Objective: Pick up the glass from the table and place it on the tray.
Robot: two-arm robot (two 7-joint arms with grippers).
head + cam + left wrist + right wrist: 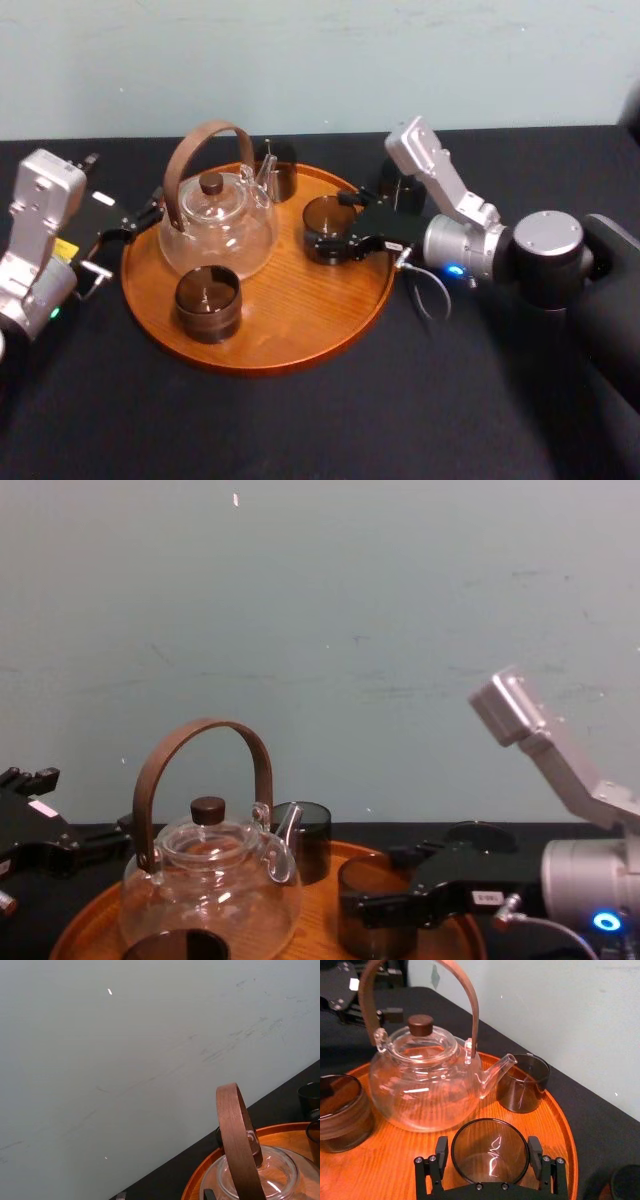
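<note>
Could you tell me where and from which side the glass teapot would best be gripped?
Probably the top of its arched brown handle, from above: the handle stands upright over the lid, while the teapot body is round, wide and smooth.

Table (300, 430) in matt black cloth; tray (300, 320) of smooth, faintly glossy grained wood; teapot (215, 240) clear shiny glass, wooden handle (205, 130); glass (328, 218) smoky, glossy
</note>
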